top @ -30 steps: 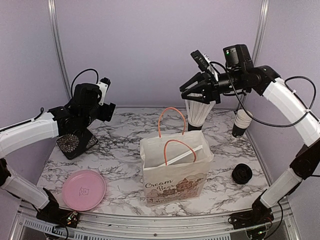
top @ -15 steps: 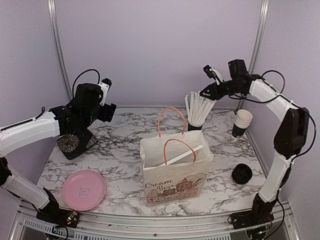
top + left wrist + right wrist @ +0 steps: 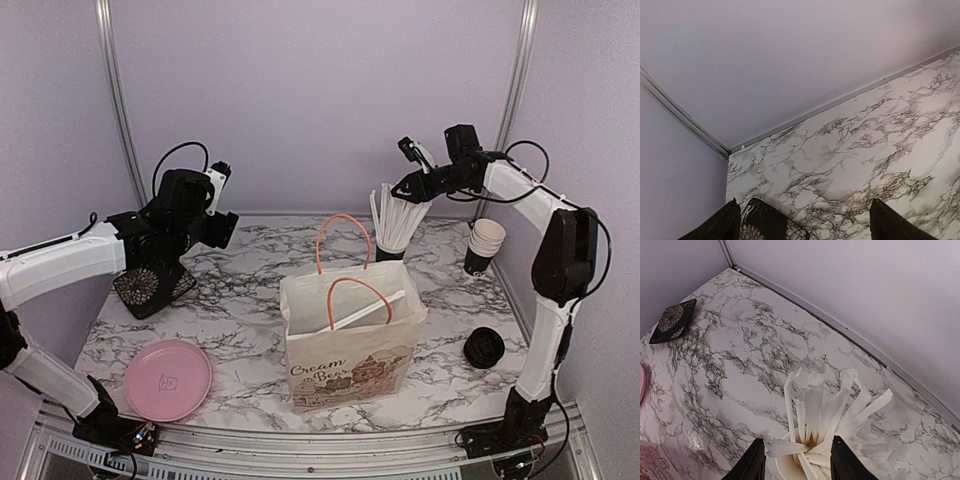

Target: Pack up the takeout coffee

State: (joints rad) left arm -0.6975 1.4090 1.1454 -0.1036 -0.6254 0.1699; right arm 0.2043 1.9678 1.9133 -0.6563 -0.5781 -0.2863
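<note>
Over marble table (image 3: pixel 240 300), right tool (image 3: pixel 797 442) hangs part-open, empty, above straws (image 3: pixel 820 410).

Marble-print surface (image 3: pixel 240 300): smooth, slight sheen. Paper bag (image 3: pixel 345 350): matt off-white paper w/ brown print, orange cord handles (image 3: pixel 345 235). Left-front of bag: pink plate (image 3: pixel 167 378), smooth glossy plastic. Behind bag: white straws (image 3: pixel 398 215), matt, paper-looking. Right of bag: round lid (image 3: pixel 483 348), black, matt finish.
</note>
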